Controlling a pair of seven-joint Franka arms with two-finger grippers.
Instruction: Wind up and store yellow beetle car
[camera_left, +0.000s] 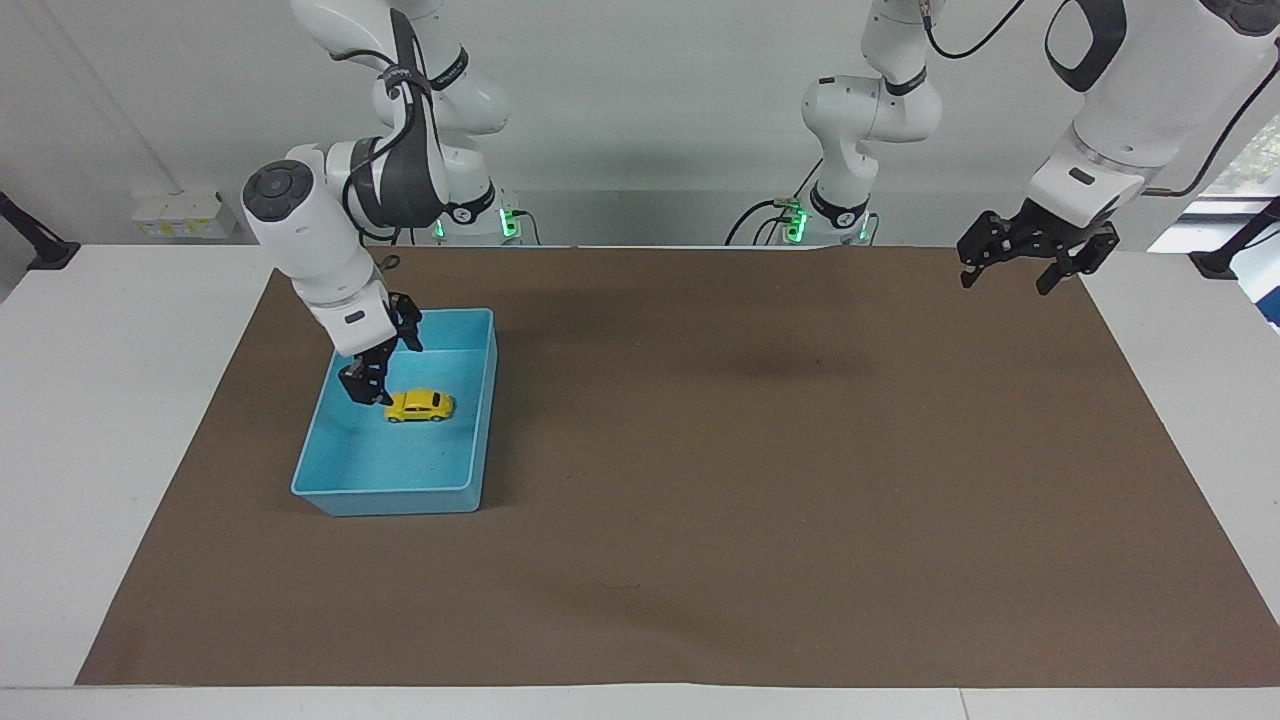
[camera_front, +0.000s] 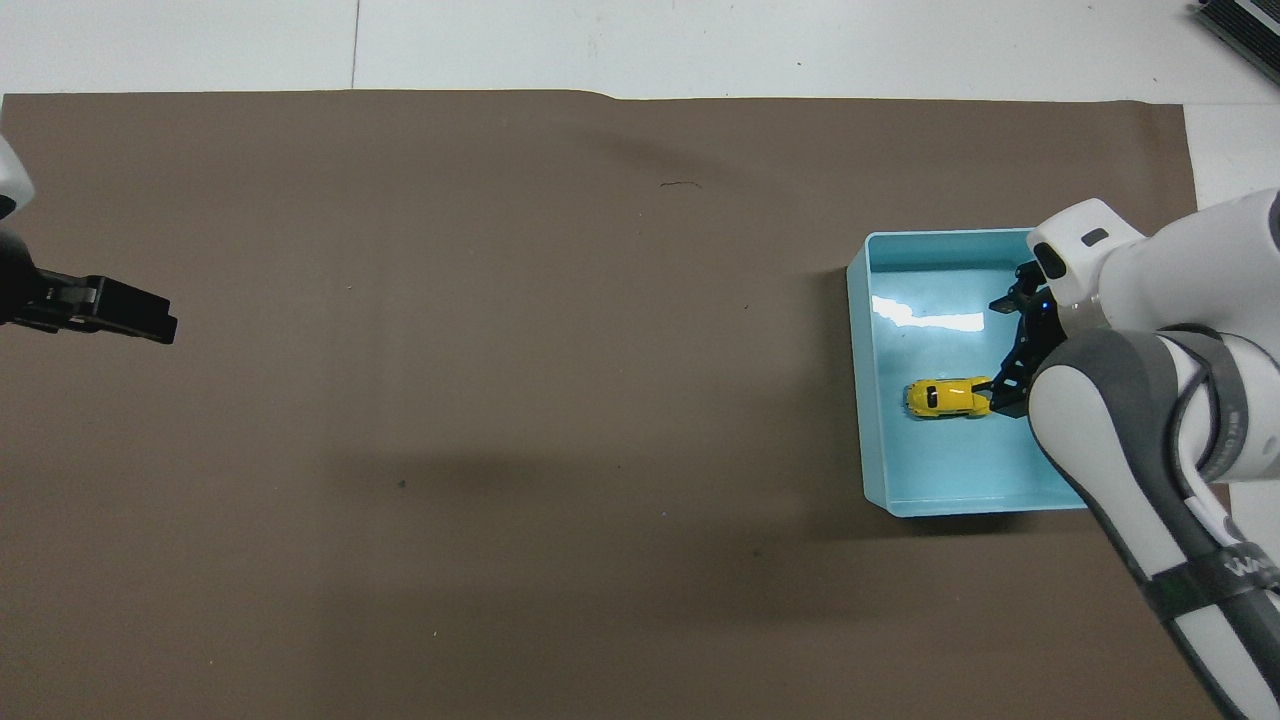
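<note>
The yellow beetle car (camera_left: 420, 405) stands on its wheels on the floor of the light blue tray (camera_left: 390, 497), free of any grip. It also shows in the overhead view (camera_front: 940, 397), inside the tray (camera_front: 862, 400). My right gripper (camera_left: 368, 388) is open and empty, raised a little over the tray, just beside the car on the side toward the right arm's end of the table. It also shows in the overhead view (camera_front: 1000, 352). My left gripper (camera_left: 1005, 283) is open and empty and waits high over the mat's corner at the left arm's end; the overhead view shows it too (camera_front: 130, 318).
A brown mat (camera_left: 760, 480) covers most of the white table (camera_left: 110, 400). The tray sits on the mat toward the right arm's end. Nothing else lies on the mat.
</note>
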